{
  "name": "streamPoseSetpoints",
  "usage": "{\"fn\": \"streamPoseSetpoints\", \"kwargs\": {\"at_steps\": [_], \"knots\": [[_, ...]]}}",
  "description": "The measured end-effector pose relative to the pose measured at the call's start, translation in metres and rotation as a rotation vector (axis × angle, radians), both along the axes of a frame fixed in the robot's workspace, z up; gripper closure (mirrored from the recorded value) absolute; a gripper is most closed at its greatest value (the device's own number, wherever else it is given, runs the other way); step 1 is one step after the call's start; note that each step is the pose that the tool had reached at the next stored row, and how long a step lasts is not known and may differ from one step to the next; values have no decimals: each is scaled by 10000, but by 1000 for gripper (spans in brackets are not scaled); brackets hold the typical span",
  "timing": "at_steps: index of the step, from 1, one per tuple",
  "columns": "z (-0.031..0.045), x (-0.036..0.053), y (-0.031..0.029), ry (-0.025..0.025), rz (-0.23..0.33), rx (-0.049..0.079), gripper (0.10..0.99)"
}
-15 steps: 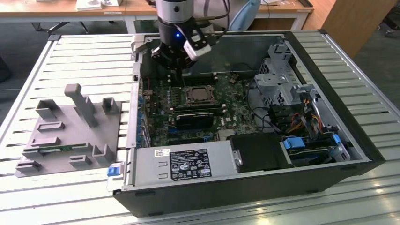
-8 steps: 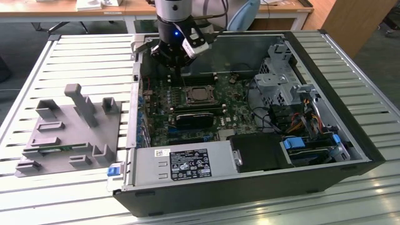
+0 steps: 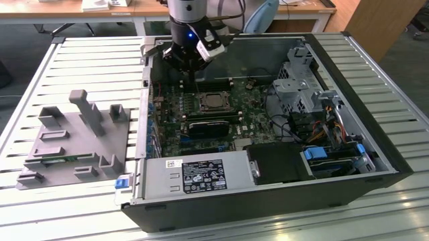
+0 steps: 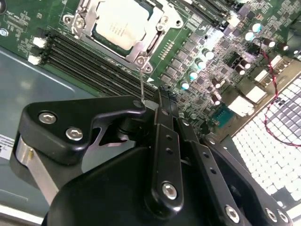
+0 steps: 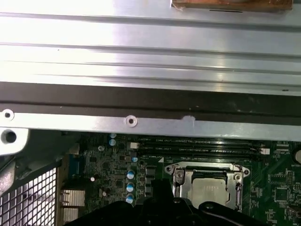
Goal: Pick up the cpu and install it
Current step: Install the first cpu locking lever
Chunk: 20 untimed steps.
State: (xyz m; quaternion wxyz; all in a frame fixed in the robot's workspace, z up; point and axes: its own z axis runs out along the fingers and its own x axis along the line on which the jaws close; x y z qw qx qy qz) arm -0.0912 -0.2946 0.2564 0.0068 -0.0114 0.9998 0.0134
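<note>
The cpu lies flat in the motherboard socket, silver top up, with the metal frame closed around its edges. It also appears as the cpu and the cpu in the two wrist views. My gripper hangs above the board just behind the socket, fingers shut together and empty, seen close up as the gripper. A thin metal lever stands up from the socket's corner. Its top ends against the side of my fingertips, not between them.
The open computer case wall is close beside the arm. Memory slots run along the socket. A drive cage and cables fill the exterior view's right. A grey fixture sits on the slatted table at the exterior view's left.
</note>
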Motion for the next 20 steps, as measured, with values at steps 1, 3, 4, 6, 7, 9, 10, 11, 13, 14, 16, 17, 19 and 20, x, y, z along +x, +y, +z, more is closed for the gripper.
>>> {"fn": "streamPoseSetpoints", "kwargs": {"at_steps": [1, 3, 4, 6, 7, 9, 10, 11, 13, 14, 16, 17, 19, 20], "knots": [[-1, 12, 7, 0, 0, 1, 980], [-2, 31, 16, 1, 0, 1, 980], [-3, 48, 18, 2, 0, 1, 980], [-4, 93, 18, 6, -2, 0, 980], [-6, 120, 18, 9, 0, 0, 980], [-9, 175, 18, 14, 0, 0, 980], [-11, 205, 18, 17, -2, 0, 980], [-14, 231, 18, 18, -1, 1, 980], [-16, 252, 18, 19, 0, 1, 980], [-17, 255, 17, 19, -1, 1, 980], [-18, 256, 15, 22, -2, 35, 980], [-20, 257, 9, 20, -2, 190, 980], [-25, 260, 3, 23, -4, 486, 980], [-31, 267, 4, 22, -8, 492, 980]]}}
